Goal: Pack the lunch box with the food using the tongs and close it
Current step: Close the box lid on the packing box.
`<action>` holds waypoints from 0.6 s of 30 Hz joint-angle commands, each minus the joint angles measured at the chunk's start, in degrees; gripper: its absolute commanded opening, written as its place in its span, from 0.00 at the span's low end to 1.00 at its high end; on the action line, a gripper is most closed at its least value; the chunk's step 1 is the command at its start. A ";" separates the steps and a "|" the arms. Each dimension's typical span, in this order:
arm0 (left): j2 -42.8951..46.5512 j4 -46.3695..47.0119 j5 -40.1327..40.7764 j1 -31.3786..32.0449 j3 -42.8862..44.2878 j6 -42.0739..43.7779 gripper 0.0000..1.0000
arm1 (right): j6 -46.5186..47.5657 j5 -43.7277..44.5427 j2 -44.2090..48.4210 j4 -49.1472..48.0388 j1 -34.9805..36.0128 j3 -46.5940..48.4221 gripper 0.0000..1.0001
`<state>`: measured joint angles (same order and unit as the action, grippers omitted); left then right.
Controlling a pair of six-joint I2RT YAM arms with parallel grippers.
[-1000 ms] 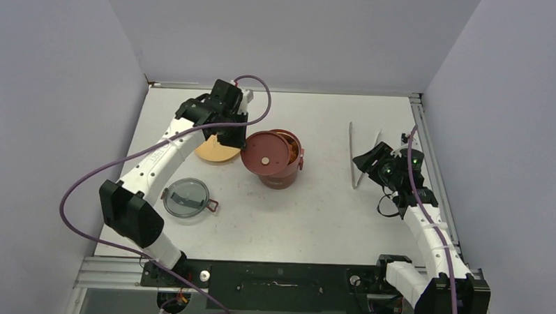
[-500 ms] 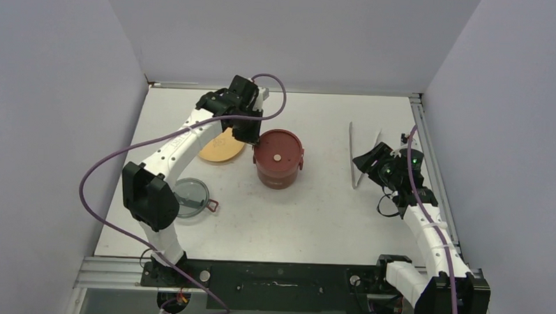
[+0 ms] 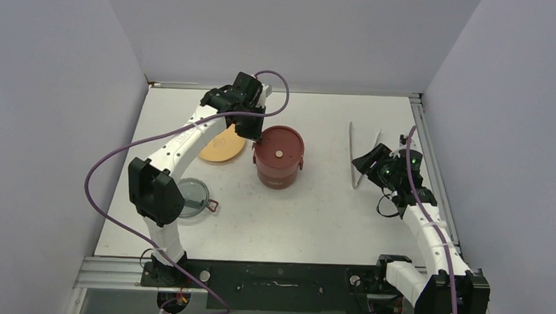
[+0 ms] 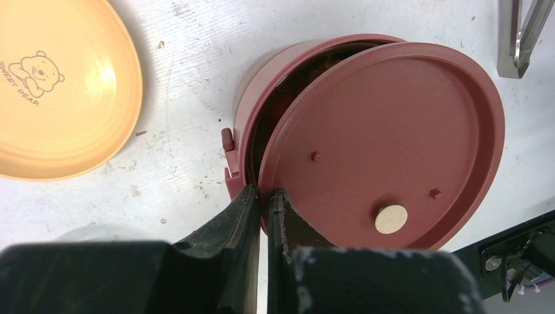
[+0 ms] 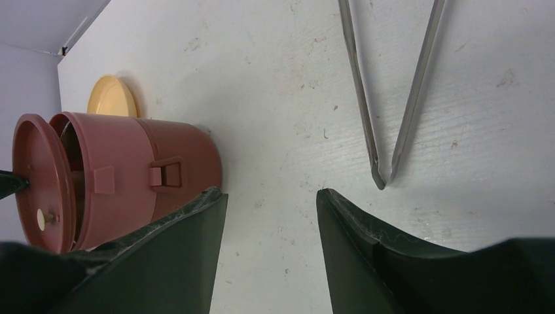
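White table (image 3: pixel 315 214): lunch box (image 3: pixel 278 174), left jaws pinch lid (image 4: pixel 386 131) (ajar); right jaws apart, empty.

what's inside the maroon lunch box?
The maroon disc lid, pinched at its edge by the left gripper, sits askew over the lunch box. A gap shows a sliver of orange-brown food; the rest is covered.
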<state>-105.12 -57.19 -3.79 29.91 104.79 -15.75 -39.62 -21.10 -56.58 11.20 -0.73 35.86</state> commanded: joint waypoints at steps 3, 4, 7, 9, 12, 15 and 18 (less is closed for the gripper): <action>-0.15 -0.02 1.96 0.10 3.64 1.24 0.00 | 0.18 -0.43 -0.64 -1.92 -0.23 -0.25 0.54; -0.05 -0.28 2.30 0.06 3.74 1.43 0.00 | 0.16 -0.43 -0.71 -1.89 -0.23 -0.31 0.54; 0.16 -0.71 2.55 -0.07 3.75 1.68 0.00 | 0.29 -0.43 -0.65 -1.97 -0.23 -0.52 0.54; 0.18 -1.06 2.49 -0.03 3.63 1.84 0.00 | 0.25 -0.43 -0.82 -1.97 -0.23 -0.77 0.54; 0.31 -1.10 2.01 -0.03 3.00 1.86 0.00 | 0.10 -0.67 -1.08 -2.22 -0.23 -0.96 0.54; 0.27 -0.93 1.90 -0.05 2.41 1.86 0.02 | 0.07 -0.76 -1.12 -2.25 -0.19 -0.99 0.54; 0.32 -0.70 2.29 -0.16 2.02 1.95 0.03 | 0.07 -0.76 -1.06 -2.15 -0.23 -1.00 0.54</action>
<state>-105.14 -58.57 -1.76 29.91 105.71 -14.44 -39.64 -21.39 -57.65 11.20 -0.73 34.85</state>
